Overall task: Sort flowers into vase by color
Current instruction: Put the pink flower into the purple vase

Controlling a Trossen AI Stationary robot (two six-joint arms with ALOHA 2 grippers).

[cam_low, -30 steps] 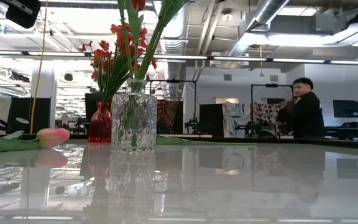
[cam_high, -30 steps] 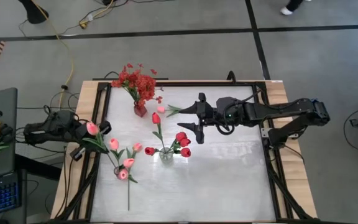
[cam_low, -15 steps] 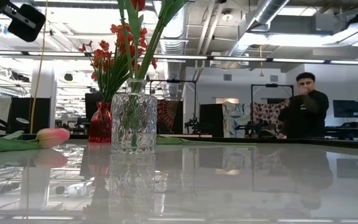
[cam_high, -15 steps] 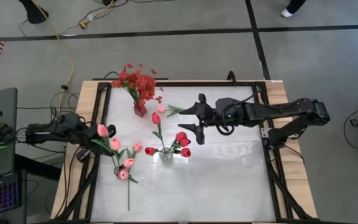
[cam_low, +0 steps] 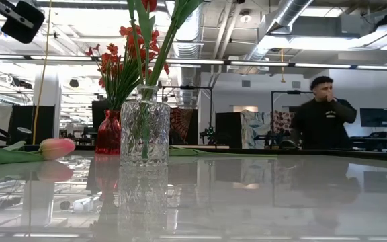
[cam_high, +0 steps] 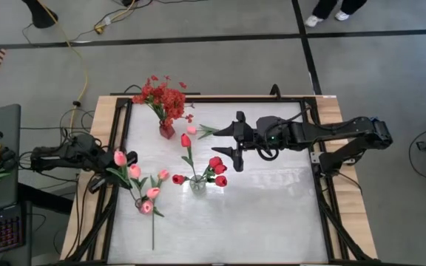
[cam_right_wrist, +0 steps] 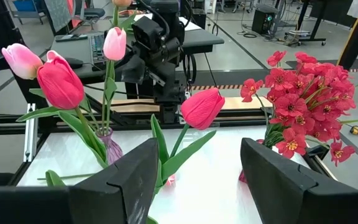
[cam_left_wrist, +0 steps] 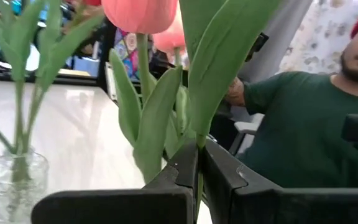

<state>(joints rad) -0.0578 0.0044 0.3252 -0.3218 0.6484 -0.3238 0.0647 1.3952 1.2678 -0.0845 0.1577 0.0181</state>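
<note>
Two dark robot arms work over a white table: the left gripper [cam_high: 100, 157], at the table's left edge, is clamped on the thin green stem of a pink tulip bud [cam_high: 120, 157], while the right gripper [cam_high: 231, 140] hovers mid-table with fingers apart, holding nothing. The held tulip's stem stands upright in the left gripper, bud up, just beside the small purple glass vase of pink tulips [cam_high: 145, 205], which lies nearer the table's front edge. The left arm is much nearer that vase than the right.
</note>
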